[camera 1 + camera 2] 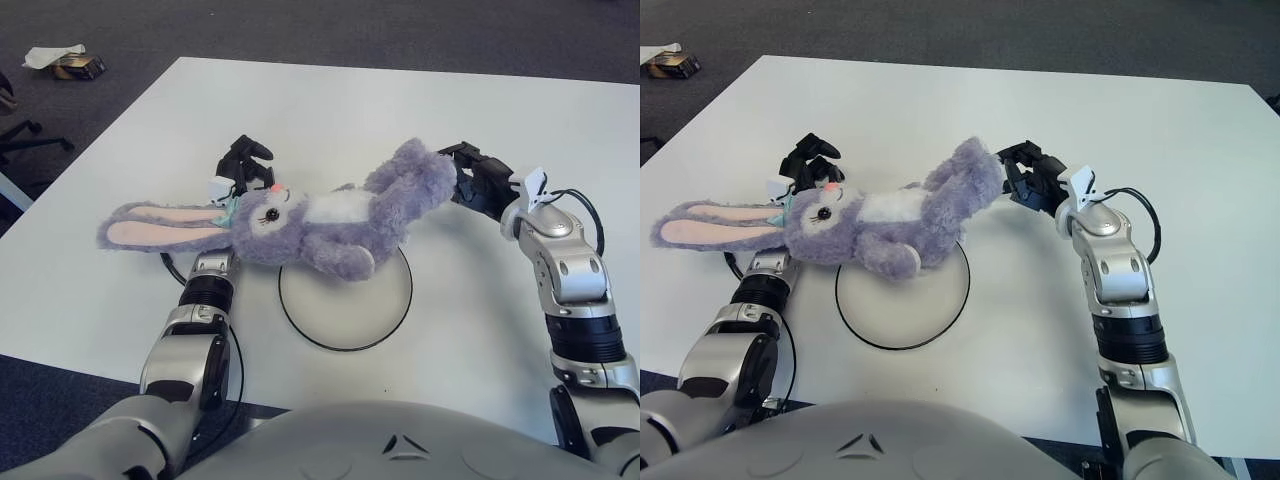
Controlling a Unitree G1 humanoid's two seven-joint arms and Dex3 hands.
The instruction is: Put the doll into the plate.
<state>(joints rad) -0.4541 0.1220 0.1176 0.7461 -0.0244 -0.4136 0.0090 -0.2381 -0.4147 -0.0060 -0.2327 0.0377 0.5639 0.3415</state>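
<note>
A purple plush rabbit doll with long pink-lined ears lies across the table, its head to the left and one leg stretched up to the right. Its lower body overlaps the far rim of the round white plate, which has a thin black edge. My left hand shows just behind the doll's head, with the forearm passing under the head. My right hand is at the tip of the outstretched leg, its dark fingers at the right edge of the fur.
The white table runs to a far edge against dark carpet. A small box and some paper lie on the floor at far left. A black cable loops by my left forearm.
</note>
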